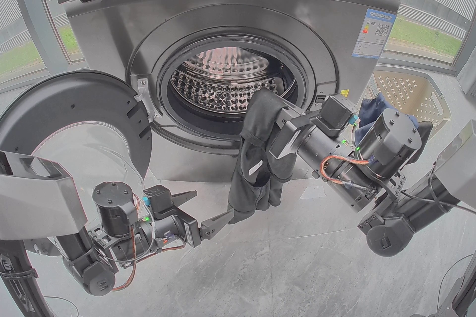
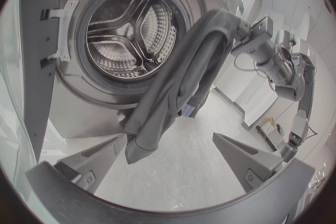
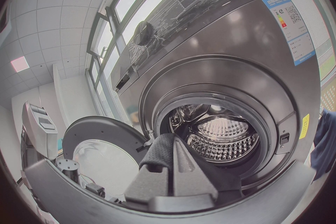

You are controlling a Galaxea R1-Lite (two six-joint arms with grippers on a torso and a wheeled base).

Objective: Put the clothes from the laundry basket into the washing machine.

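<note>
dark grey garment (image 1: pixel 255 154) hangs limp before washing machine (image 1: pixel 317 30), door open; blue clothes (image 1: pixel 370 111) in laundry basket (image 1: pixel 414 90) beside it

Your right arm (image 1: pixel 386 144) blocks most of the laundry basket (image 1: pixel 419 90) and blue garment (image 1: pixel 369 112), three o'clock from the drum (image 1: pixel 223 80); the dark garment (image 1: pixel 258 159) swallows the right gripper (image 1: pixel 271 119) jaws.

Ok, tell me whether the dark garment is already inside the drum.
No, the dark garment hangs from the right gripper outside the washing machine, in front of the drum opening.
</note>
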